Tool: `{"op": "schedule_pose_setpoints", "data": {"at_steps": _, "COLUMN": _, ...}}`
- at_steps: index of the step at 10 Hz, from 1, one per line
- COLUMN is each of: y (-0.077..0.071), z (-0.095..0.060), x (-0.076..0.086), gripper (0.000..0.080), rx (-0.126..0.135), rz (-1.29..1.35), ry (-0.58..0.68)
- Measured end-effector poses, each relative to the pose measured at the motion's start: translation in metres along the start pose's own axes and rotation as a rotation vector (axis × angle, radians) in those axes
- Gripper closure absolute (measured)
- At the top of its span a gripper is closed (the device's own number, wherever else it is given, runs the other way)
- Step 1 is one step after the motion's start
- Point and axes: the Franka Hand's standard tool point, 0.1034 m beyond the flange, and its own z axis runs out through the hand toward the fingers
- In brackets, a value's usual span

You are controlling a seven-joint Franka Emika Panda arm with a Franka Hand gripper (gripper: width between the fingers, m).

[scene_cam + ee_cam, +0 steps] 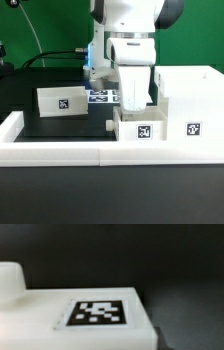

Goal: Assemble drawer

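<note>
White tray (60,100) lies free on the tabletop (70,126), at the exterior view's left. At centre, the hand (135,104) sits low over a second tray (140,128), just beside the housing (190,95). Its grip cannot be told; a tilted tray could jam against the housing.

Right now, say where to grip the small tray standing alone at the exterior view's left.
Probably from above, closing on the small tray across its narrow depth, marker face to back: it sits upright, apart from the other parts, with black table showing around it.
</note>
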Motion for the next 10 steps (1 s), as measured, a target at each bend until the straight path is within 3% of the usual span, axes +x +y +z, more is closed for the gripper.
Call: {"op": "schedule_pose_setpoints", "data": {"at_steps": 10, "y": 0.0031, "z": -0.0012, "x": 0.009, "gripper": 0.0755, "rx": -0.003, "rz": 0.107, "ry": 0.001}}
